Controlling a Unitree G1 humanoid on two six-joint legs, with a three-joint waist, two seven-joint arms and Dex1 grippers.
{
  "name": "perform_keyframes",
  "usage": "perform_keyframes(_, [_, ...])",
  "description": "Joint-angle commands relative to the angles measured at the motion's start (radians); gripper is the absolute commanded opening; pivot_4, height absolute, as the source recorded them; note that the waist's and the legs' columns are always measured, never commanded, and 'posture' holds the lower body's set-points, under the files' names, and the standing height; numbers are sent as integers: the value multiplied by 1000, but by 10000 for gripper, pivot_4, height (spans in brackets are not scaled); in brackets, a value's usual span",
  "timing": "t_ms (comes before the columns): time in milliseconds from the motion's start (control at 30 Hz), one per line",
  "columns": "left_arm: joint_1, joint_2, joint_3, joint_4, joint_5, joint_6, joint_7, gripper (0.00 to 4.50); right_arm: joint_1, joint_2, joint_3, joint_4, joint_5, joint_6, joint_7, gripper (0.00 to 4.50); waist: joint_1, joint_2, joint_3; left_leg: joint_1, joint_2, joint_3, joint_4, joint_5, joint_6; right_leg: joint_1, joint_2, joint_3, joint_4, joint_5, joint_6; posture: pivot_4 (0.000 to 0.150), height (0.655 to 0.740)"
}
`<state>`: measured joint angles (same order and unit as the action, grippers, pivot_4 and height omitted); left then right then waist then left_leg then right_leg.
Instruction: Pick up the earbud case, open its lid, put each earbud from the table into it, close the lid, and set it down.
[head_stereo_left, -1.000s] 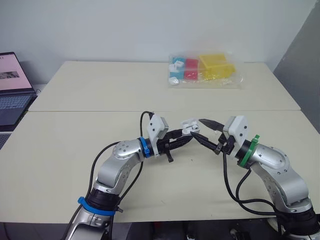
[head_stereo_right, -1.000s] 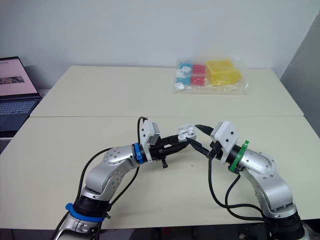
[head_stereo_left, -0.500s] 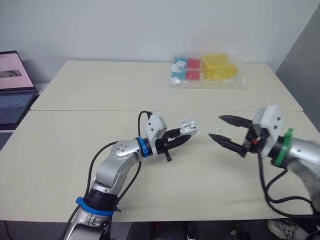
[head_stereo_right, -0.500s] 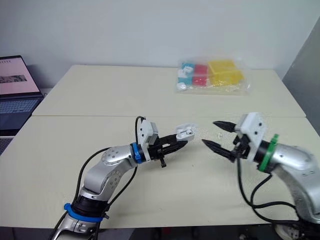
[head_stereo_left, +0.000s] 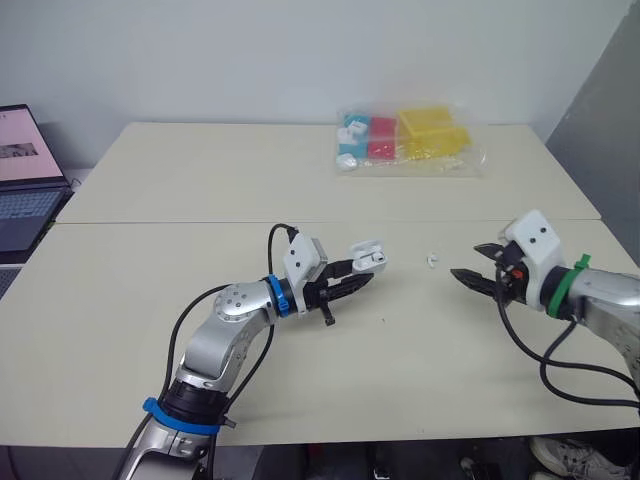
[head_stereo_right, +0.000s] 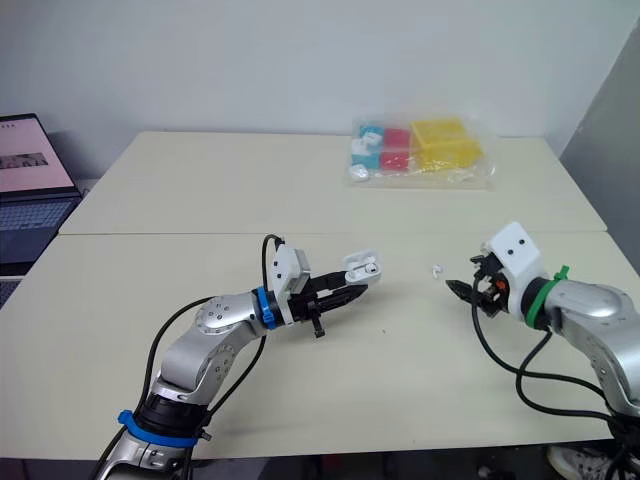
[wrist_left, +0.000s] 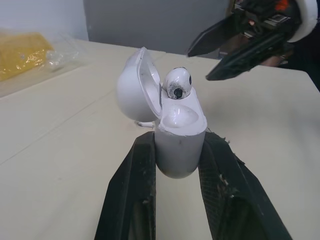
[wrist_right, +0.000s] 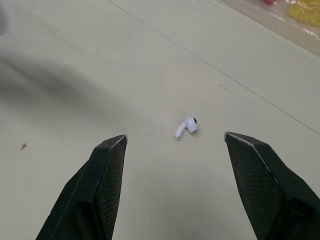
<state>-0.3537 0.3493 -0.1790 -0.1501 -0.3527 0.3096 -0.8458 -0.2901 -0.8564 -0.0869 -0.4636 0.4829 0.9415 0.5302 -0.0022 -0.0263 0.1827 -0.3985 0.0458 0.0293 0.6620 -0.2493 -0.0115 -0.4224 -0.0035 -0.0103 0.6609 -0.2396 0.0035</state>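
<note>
Left eye view: at centre, the left hand (head_stereo_left: 358, 279) is clamped on the open case (head_stereo_left: 366, 256), with one earbud (head_stereo_left: 431, 261) lying on the table (head_stereo_left: 200, 180) right of it. Right wrist view: the right hand (wrist_right: 175, 137), spread open, should next lower and pinch that earbud.

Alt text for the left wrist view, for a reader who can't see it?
The left gripper clamps a white earbud case upright, its lid hinged open and one earbud seated in it. Beyond the case, the right gripper hangs open over the beige table.
</note>
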Motion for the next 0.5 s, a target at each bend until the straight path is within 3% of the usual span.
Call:
perform_keyframes(33, [-6, 0, 4, -18, -4, -28, -14, 8100, -41, 19, 23, 18, -35, 29, -36, 32360, 0, 0, 0, 0, 0, 0, 0, 0, 0, 0, 0, 0, 0, 0, 0, 1500, 7400])
perform_keyframes(500, [-9, 11, 13, -38, -6, -12, -11, 8100, -77, 134, 98, 152, -192, -83, -100, 32360, 0, 0, 0, -1, 0, 0, 0, 0, 0, 0, 0, 0, -1, 0, 0, 1500, 7400])
